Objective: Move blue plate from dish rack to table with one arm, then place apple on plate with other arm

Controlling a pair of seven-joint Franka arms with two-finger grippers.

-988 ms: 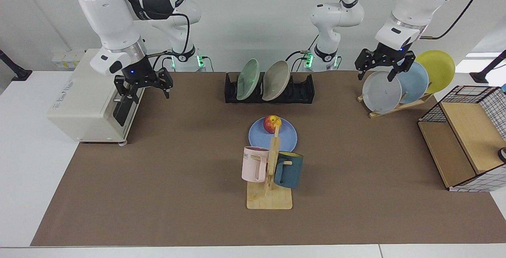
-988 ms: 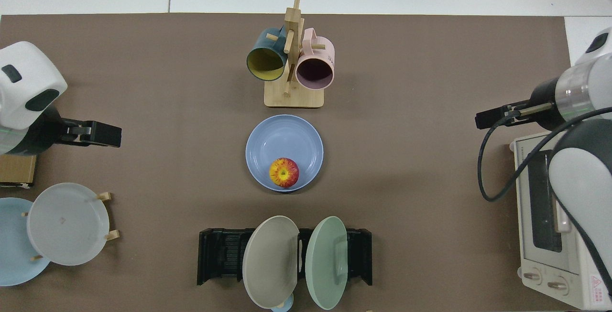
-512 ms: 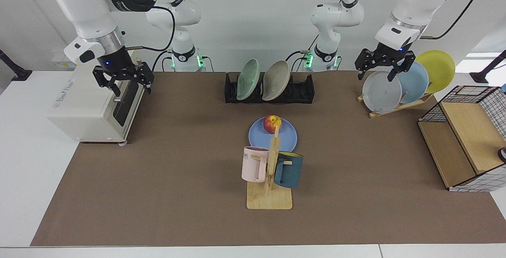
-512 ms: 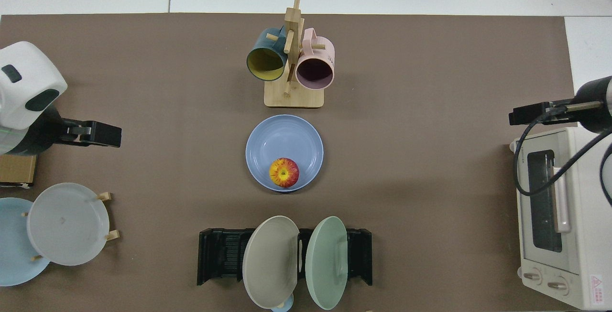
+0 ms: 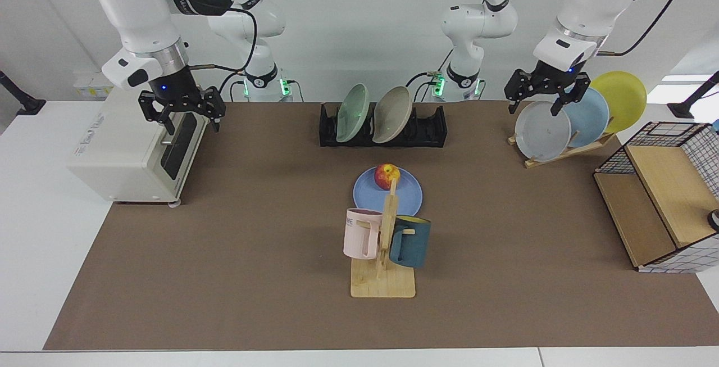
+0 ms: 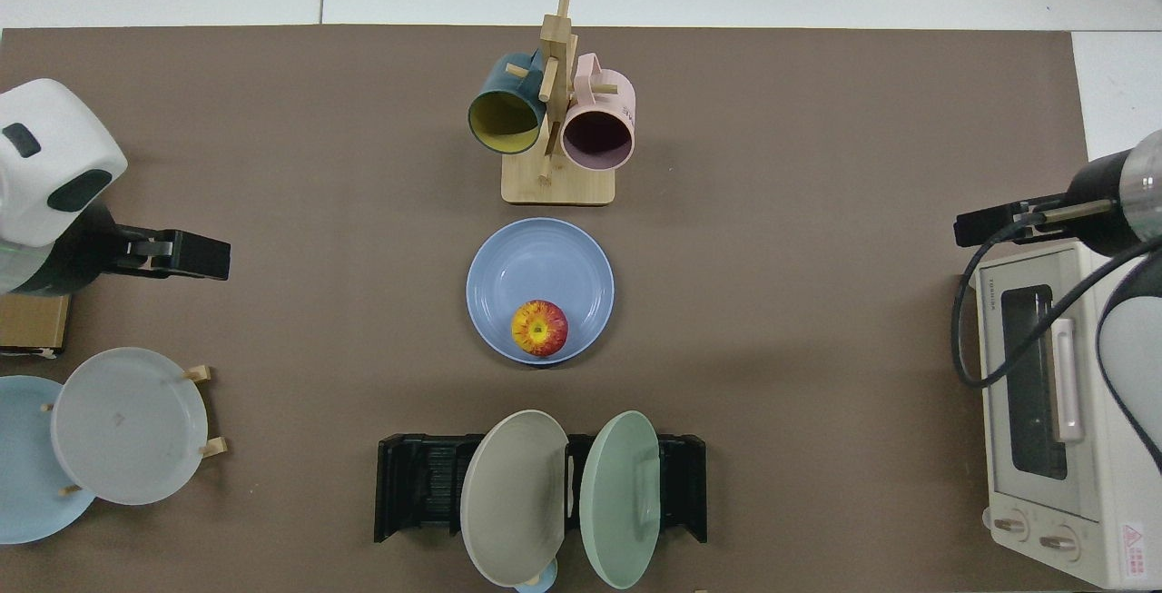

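Facing view, left to right: right gripper hangs above the toaster oven, fingers spread, empty. Blue plate lies flat on the table in front of the dish rack, the apple resting on it. Left gripper hangs over the grey plate, fingers spread, empty.

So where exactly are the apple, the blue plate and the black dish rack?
apple (image 6: 539,328): top view, its stem dimple.
blue plate (image 6: 540,268): top view, bare middle.
dish rack (image 5: 429,125): facing view, empty slotted end.
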